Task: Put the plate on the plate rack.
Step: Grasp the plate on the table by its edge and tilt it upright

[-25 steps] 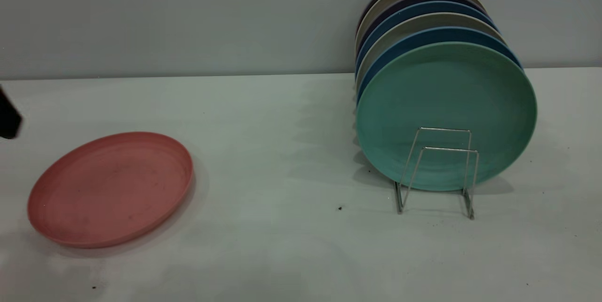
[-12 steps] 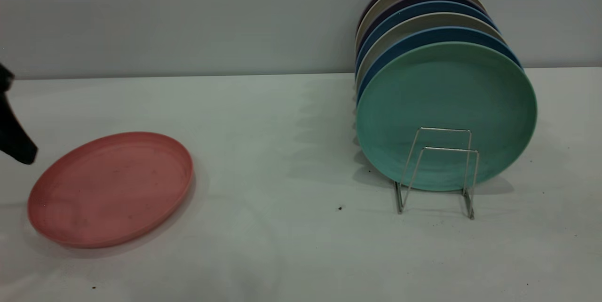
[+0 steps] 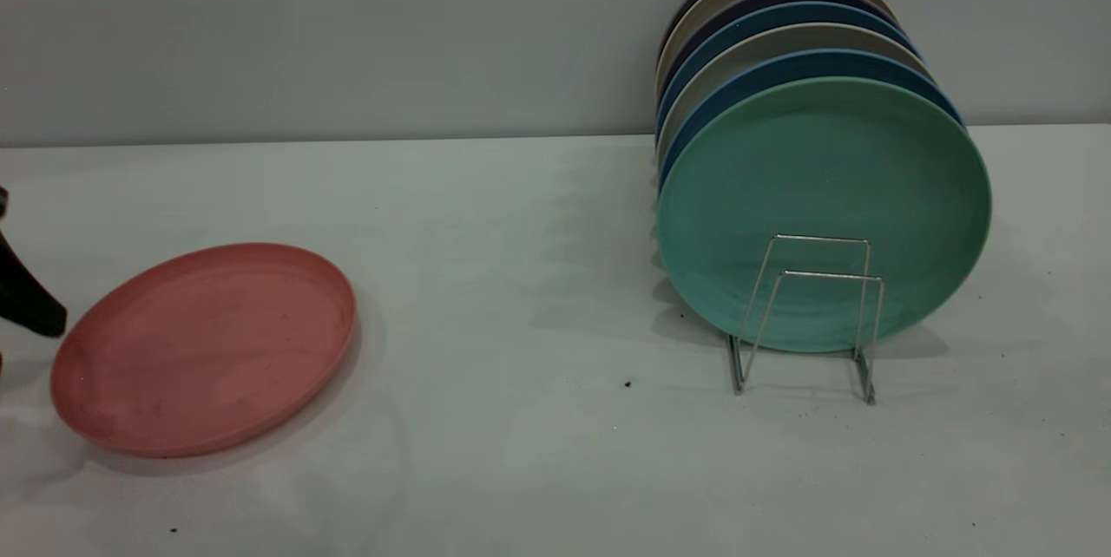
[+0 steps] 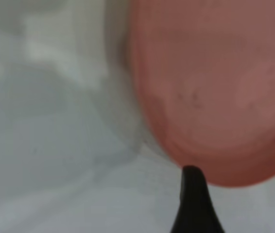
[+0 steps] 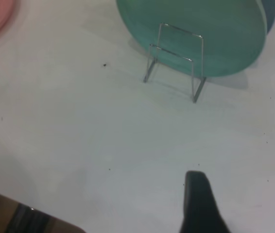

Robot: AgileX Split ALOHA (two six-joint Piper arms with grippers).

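The salmon-pink plate lies flat on the white table at the left. My left gripper is at the exterior view's left edge, low over the table beside the plate's left rim. It looks open and holds nothing. One black finger shows in the left wrist view, its tip at the plate's rim. The silver wire plate rack stands at the right, with two free loops in front. My right gripper is out of the exterior view. Its wrist view shows it over bare table, short of the rack.
Several plates stand upright in the rack: a teal-green plate in front, blue and beige ones behind. A grey wall runs behind the table. Bare table lies between the pink plate and the rack. The table's near edge shows in the right wrist view.
My left gripper has come in from the left edge and moved down to the pink plate's left rim. The plate and the rack have not moved.
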